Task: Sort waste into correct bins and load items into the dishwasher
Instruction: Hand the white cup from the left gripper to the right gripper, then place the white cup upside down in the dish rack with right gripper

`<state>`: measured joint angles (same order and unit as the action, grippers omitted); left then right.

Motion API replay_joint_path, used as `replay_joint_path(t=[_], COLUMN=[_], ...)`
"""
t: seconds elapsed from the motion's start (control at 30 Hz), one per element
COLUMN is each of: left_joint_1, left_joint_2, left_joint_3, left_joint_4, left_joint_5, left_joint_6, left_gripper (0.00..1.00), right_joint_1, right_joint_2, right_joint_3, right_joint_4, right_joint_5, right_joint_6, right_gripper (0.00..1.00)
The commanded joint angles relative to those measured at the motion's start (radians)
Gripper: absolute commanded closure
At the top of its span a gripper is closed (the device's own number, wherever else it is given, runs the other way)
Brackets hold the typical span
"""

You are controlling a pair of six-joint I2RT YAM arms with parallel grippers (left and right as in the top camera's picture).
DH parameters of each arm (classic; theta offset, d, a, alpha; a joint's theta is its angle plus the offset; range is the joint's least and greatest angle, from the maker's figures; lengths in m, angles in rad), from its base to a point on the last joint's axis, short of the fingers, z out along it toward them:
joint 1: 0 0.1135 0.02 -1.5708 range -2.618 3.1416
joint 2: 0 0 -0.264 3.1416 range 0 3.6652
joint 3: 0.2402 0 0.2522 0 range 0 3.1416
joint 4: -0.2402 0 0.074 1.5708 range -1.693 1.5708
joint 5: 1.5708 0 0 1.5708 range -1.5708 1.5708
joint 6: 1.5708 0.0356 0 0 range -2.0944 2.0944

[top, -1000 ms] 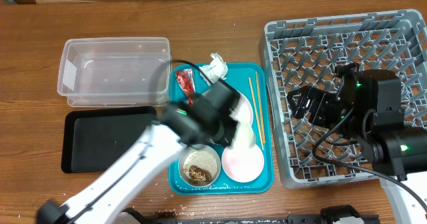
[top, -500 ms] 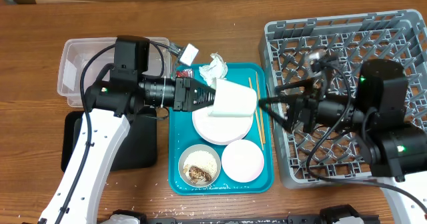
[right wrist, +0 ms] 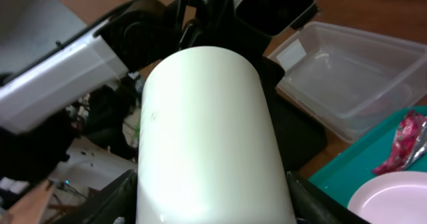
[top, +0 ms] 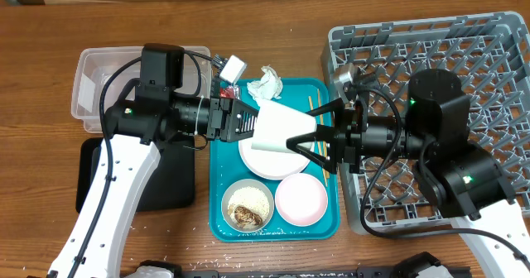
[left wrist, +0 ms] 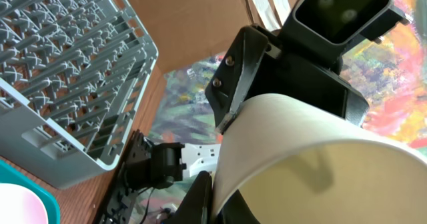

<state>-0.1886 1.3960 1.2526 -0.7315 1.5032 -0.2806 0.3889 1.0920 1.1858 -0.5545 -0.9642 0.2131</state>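
Note:
My left gripper (top: 248,127) is shut on the rim of the small white cup (top: 280,129) and holds it on its side above the teal tray. My right gripper (top: 308,141) is open, with one finger on each side of the cup's other end. The cup fills the right wrist view (right wrist: 207,131) between my open fingers (right wrist: 213,207). In the left wrist view the cup (left wrist: 300,157) is pinched at its rim (left wrist: 212,196). The plate (top: 263,158), pink bowl (top: 301,199), rice bowl (top: 248,205), chopsticks (top: 315,104) and napkin (top: 267,83) lie on the tray. The red wrapper (right wrist: 400,141) is partly hidden.
The grey dish rack (top: 489,55) stands at the right, under my right arm. The clear tub (top: 99,83) is at the back left and the black tray (top: 170,191) lies in front of it. The teal tray (top: 217,220) lies between them and the rack.
My right gripper has moved left from the rack side, and its open fingers now straddle the cup. My left gripper still holds the cup in nearly the same place.

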Motion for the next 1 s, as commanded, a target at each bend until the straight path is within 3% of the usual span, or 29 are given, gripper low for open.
replay_joint_path(t=[0.0,0.07,0.1,0.2,0.23,0.27,0.4,0.47,0.57,0.63,0.8,0.97], left_joint_1=[-0.009,-0.011,-0.014,-0.014,-0.014,-0.014,-0.002,0.015,0.056,0.086,0.116,0.116], left_joint_2=[-0.010,-0.010,-0.010,-0.010,-0.010,-0.010,-0.010,-0.010,-0.010,-0.011,-0.018,-0.063], left_joint_3=[0.018,0.018,0.018,0.018,0.018,0.018,0.018,0.018,0.018,0.018,0.028,0.034], left_joint_4=[0.007,0.007,0.007,0.008,0.007,0.006,0.000,-0.029,-0.141,-0.200,-0.268,-0.302], left_joint_5=[-0.004,-0.027,-0.042,-0.064,-0.082,-0.103,-0.183,-0.295,-0.594,-0.668,-0.652,-0.662], left_joint_6=[0.019,0.019,0.019,0.018,0.018,0.018,0.020,0.048,0.067,0.074,0.105,0.151], left_gripper=[0.96,0.94,0.89,0.71,0.48,0.00,0.00,0.00,0.00,0.00,0.00,0.00], right_joint_1=[0.028,0.033,0.033,0.033,0.033,0.031,0.007,-0.018,-0.064,-0.101,-0.169,-0.190], right_joint_2=[0.014,0.013,0.011,0.003,-0.003,-0.008,-0.048,-0.089,-0.160,-0.211,-0.246,-0.186], right_joint_3=[0.020,0.020,0.020,0.020,0.020,0.020,0.020,0.020,0.021,0.021,0.020,0.019], right_joint_4=[0.009,0.013,0.013,0.011,0.011,0.010,-0.032,-0.078,-0.181,-0.279,-0.530,-0.745], right_joint_5=[0.020,0.020,0.020,0.021,0.021,0.029,0.135,0.207,0.367,0.488,0.806,0.938], right_joint_6=[0.023,0.023,0.023,0.023,0.022,0.022,0.021,0.015,0.015,0.020,0.157,0.264], right_gripper=[0.41,0.47,0.54,0.59,0.59,0.59,0.60,0.59,0.59,0.59,0.60,0.60])
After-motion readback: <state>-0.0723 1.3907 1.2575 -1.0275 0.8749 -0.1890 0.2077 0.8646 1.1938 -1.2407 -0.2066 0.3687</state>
